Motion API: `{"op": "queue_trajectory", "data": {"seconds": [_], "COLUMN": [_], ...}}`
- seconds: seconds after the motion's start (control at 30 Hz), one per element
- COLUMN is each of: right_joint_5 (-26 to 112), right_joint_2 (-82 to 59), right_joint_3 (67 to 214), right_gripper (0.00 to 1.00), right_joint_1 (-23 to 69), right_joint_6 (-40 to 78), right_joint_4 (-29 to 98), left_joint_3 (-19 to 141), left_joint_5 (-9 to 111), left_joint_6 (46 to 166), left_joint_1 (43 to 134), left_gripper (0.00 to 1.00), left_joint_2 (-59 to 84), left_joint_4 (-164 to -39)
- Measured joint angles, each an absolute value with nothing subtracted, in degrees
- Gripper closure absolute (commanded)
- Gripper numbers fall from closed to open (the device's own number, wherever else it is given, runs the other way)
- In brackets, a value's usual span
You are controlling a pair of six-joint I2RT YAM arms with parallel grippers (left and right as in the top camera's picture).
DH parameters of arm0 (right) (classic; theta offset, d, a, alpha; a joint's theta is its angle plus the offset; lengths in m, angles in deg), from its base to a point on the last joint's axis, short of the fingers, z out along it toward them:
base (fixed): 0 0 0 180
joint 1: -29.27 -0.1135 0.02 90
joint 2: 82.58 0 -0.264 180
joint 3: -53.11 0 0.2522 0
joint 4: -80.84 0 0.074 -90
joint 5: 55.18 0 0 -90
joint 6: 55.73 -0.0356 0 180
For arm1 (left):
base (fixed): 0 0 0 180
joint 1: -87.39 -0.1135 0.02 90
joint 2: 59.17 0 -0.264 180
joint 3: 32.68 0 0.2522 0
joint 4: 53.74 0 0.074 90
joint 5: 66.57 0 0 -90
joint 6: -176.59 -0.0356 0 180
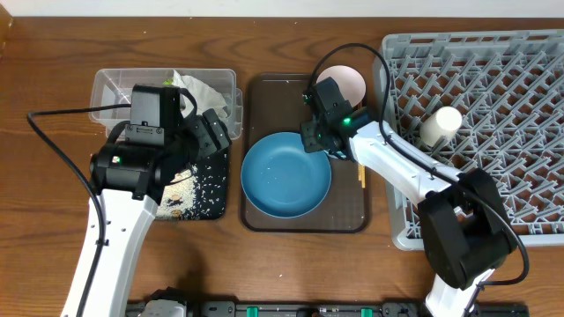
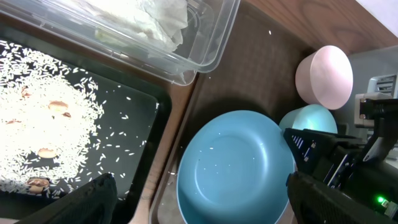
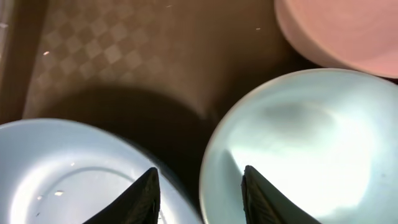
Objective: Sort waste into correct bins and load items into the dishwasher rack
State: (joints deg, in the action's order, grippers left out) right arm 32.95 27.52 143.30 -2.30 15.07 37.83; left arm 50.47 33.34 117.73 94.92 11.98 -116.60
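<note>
Sorted: napkin [image 1: 204, 91] lying in clear tub [image 1: 106, 79], upper left; rice [image 2: 43, 93] lying in black tray [image 2: 146, 134] below.
Loaded: white cup [image 1: 441, 126] resting in rack [image 1: 511, 70], right.
Waiting: blue dish [image 1: 286, 173], light-blue bowl [image 3: 311, 143], pinkish bowl [image 1: 350, 82] sitting on brown tray [image 1: 264, 97], centre.
Right gripper [image 3: 199, 193]: jaws parted, straddling light-blue bowl's rim, clasping nothing.
Left gripper [image 2: 205, 205]: jaws spread wide, hovering empty.

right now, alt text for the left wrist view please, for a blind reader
A wide blue shallow dish sits on a brown serving tray, with a small light-blue bowl and a small pinkish-white bowl to its upper right. At left, loose white rice grains lie scattered on a shallow black tray beside a clear plastic tub holding a crumpled white paper napkin.
</note>
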Motion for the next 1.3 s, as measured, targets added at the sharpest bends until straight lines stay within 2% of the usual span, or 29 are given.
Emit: {"op": "queue_trajectory", "data": {"seconds": [0.87, 1.0, 1.3], "right_joint_5": [30.3, 30.06, 29.82], "right_joint_2": [27.59, 27.63, 29.03], "right_joint_3": [143.19, 143.14, 143.14], "right_gripper": [0.73, 0.77, 0.78], "right_joint_1": [-2.3, -2.3, -2.33], "right_joint_6": [9.59, 8.58, 7.49], "right_joint_4": [39.92, 40.16, 40.8], "left_joint_3": [50.47, 50.47, 50.45], "left_joint_5": [33.34, 33.34, 33.34], "left_joint_6": [117.71, 117.71, 117.73], "left_joint_1": [94.92, 94.92, 94.92], "left_gripper": [0.1, 0.1, 0.1], "left_joint_2": [11.98, 11.98, 11.98], "left_joint_4": [-116.62, -116.6, -116.6]}}
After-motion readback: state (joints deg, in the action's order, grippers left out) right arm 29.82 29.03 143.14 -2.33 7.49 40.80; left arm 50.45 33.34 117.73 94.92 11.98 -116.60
